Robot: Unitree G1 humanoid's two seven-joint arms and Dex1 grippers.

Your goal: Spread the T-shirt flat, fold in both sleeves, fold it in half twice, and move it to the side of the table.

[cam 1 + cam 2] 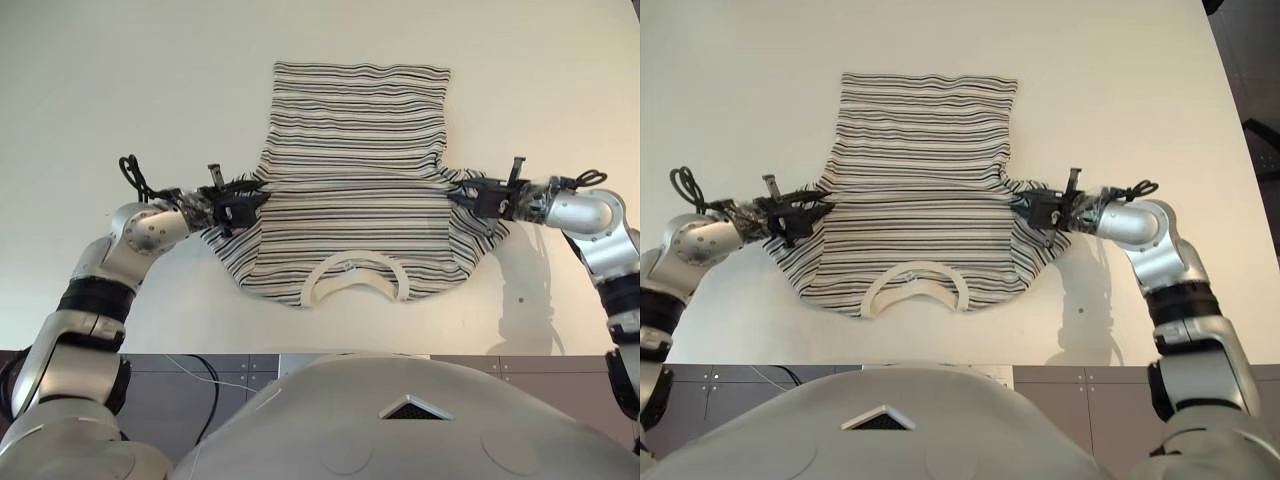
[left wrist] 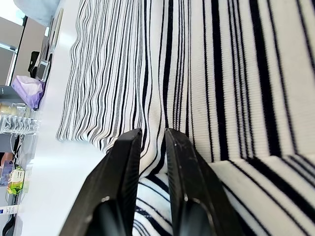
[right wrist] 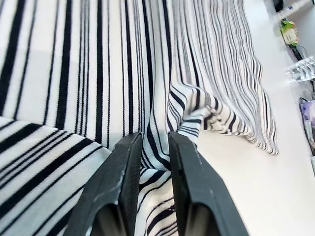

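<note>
Striped T-shirt [image 1: 350, 190] lies flat, its pale collar [image 1: 355, 278] nearest, hem [image 1: 362, 68] at 12 o'clock. Two grippers: left gripper [image 2: 152, 132] at 9 o'clock, right gripper [image 3: 155, 135] at 3 o'clock. Wrist views show each part open around a ridge of cloth. White table [image 1: 120, 80] spreads wide past the hem and both sides.

Bright diffuse light, white table [image 1: 100, 80] evenly lit (shadows faint, soft-edged).

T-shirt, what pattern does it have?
Black and white stripes on the T-shirt, clearest in the left wrist view.
</note>
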